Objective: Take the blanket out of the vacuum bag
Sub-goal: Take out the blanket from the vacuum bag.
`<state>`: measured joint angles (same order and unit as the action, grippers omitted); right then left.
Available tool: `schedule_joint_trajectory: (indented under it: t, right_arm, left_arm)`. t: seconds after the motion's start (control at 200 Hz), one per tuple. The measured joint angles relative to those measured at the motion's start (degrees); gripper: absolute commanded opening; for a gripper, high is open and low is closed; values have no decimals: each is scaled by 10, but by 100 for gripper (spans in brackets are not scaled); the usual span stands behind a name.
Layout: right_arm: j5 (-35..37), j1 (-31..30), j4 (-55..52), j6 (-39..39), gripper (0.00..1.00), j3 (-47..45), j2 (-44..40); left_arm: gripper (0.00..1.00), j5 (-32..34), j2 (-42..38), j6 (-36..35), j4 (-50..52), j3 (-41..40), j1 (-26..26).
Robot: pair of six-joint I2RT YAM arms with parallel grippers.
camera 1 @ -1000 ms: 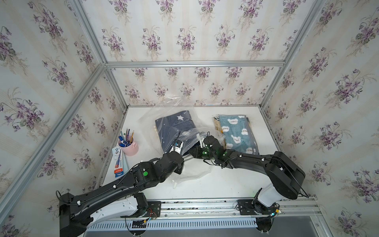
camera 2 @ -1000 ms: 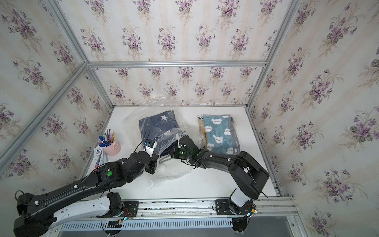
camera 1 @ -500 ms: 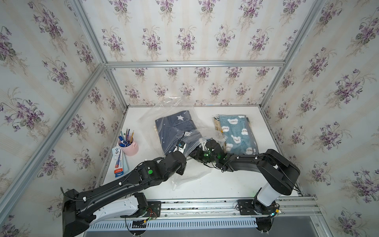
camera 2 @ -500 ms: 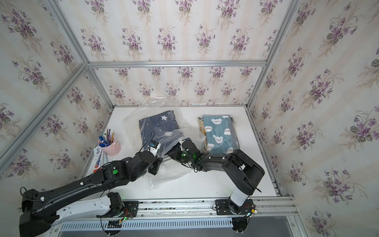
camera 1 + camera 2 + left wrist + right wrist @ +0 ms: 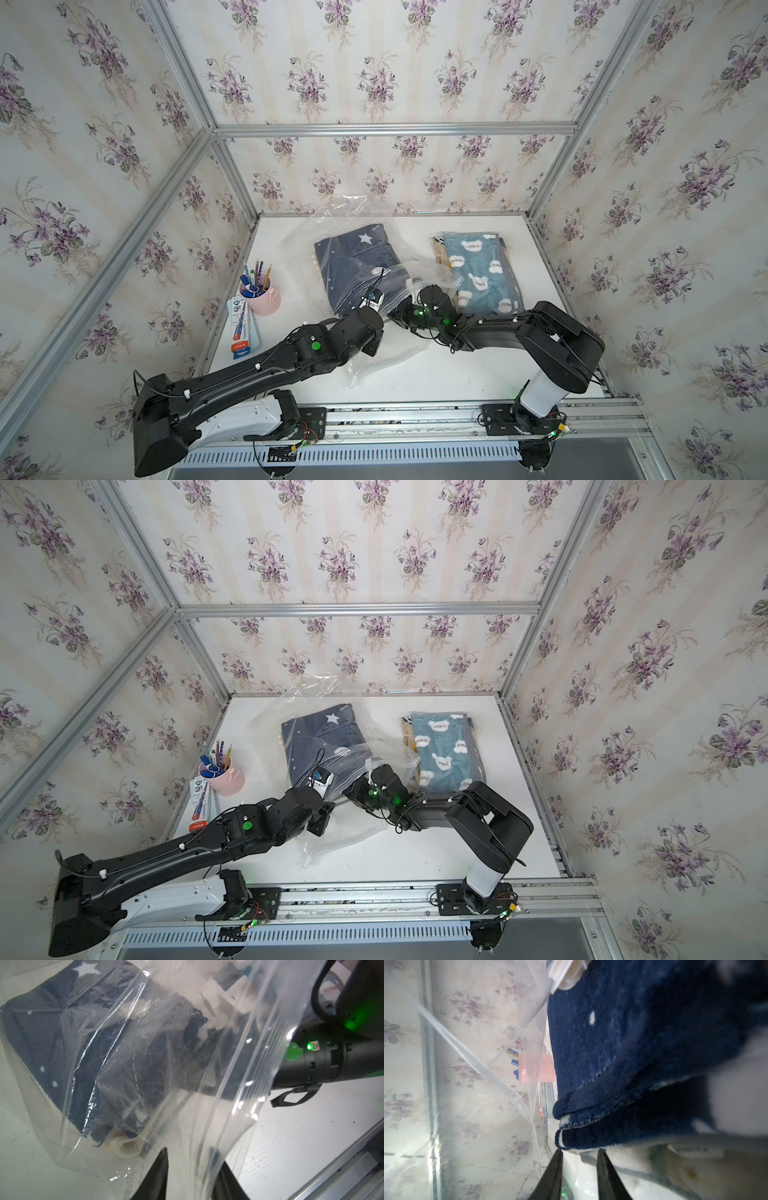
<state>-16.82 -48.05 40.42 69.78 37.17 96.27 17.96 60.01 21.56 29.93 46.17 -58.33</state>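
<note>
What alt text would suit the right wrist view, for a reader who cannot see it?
Close-up of a folded navy blanket with white stitched edges, its corner just beyond the open tips of the right gripper. Beside it, the clear vacuum bag veils a floral wall and a pink cup.

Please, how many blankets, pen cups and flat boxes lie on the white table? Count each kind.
Blankets: 2, navy blanket and teal blanket
Pen cups: 1, pink cup
Flat boxes: 1, flat box beside the cup
Total: 4
</note>
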Motion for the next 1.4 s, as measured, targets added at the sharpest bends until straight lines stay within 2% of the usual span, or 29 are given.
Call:
schedule_joint_trajectory:
  t: [0.075,0.315,0.619,1.139,1.404]
  right_arm:
    - [9,-2,12,14,33,-7,0]
    - [23,-7,49,42,35,-12,9]
    - [25,-10,71,68,39,5,53]
    - [15,-14,64,95,49,27,70]
    - [7,-15,69,111,50,40,101]
  left_arm:
    - [11,2,0,0,-7,-2,0]
    - [3,7,-1,0,-18,1,0]
    - [3,11,-36,0,-19,-3,0]
    - [4,12,-43,4,-15,-10,0]
    - [4,13,-54,6,-15,-12,0]
